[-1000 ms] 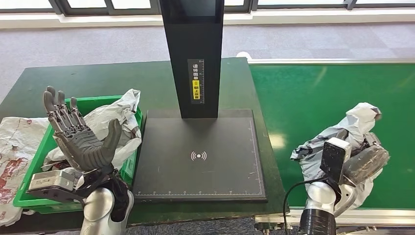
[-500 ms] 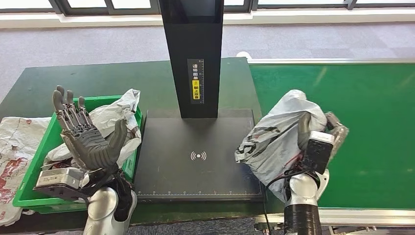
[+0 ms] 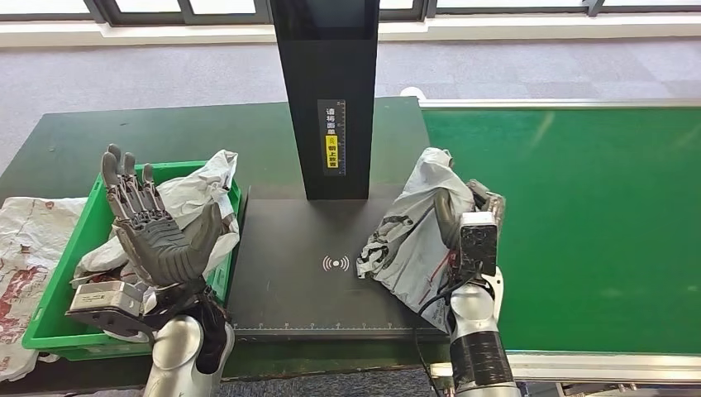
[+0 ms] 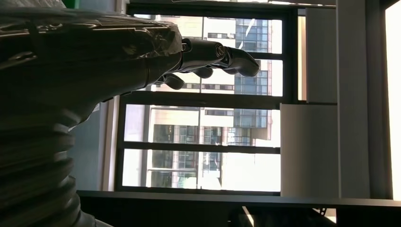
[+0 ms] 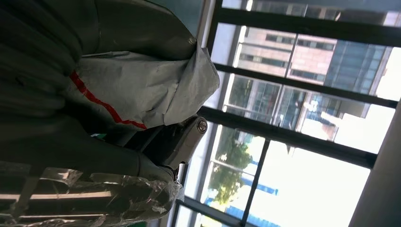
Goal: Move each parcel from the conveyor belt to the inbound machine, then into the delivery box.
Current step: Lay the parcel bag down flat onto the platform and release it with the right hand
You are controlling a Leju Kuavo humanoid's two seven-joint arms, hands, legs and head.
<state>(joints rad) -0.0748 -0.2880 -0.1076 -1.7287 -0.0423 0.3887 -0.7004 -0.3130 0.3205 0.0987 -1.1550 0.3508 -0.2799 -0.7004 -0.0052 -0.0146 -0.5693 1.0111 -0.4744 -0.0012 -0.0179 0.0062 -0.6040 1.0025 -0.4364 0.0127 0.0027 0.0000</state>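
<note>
A crumpled grey-white parcel (image 3: 411, 231) hangs over the right side of the black scanner pad (image 3: 331, 273), held up by my right hand (image 3: 464, 217), whose fingers wrap it from behind. In the right wrist view the same parcel (image 5: 142, 90) presses against the hand, with a red stripe showing. My left hand (image 3: 157, 227) stands raised, palm up and fingers spread, over the green box (image 3: 58, 285), holding nothing. The left wrist view shows its fingers (image 4: 217, 52) extended against windows. Other parcels (image 3: 194, 198) lie in the green box.
The scanner's black post (image 3: 329, 91) rises at the back of the pad. The green conveyor belt (image 3: 595, 215) runs along the right. A flat white bag (image 3: 25, 240) lies on the table left of the green box.
My right hand has carried the parcel leftward from the conveyor belt to above the scanner pad's right side. The left hand has drifted slightly right and stays spread.
</note>
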